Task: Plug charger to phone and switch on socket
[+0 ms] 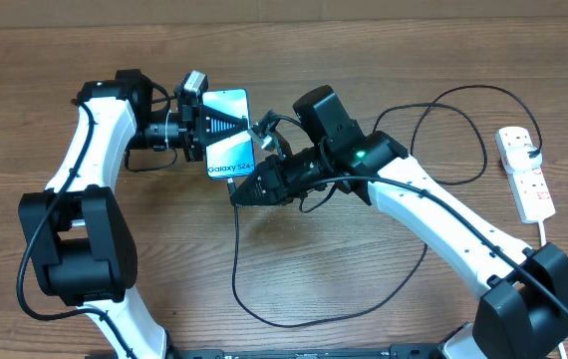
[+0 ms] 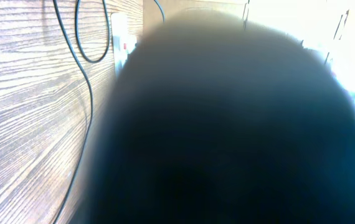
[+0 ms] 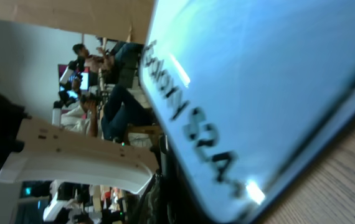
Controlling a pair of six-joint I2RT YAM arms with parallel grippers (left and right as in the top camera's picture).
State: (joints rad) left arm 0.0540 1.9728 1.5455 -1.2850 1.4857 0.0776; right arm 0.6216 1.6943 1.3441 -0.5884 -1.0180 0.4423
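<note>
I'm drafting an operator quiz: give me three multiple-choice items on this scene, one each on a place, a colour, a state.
1. Where is the white oblong power strip? A) at the right edge of the wooden table B) under the phone C) between the arm bases
2. The slim rectangular smartphone has a screen that is: A) red B) light blue C) yellow
3. The thin black cable lies: A) loosely looped B) tightly coiled C) cut in two
Answers: A, it sits at the right; B, overhead shows pale blue; A, wide loops.

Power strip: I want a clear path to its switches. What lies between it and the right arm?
Overhead view: a loop of the black charger cable lies on the wood between power strip and right arm.
</note>
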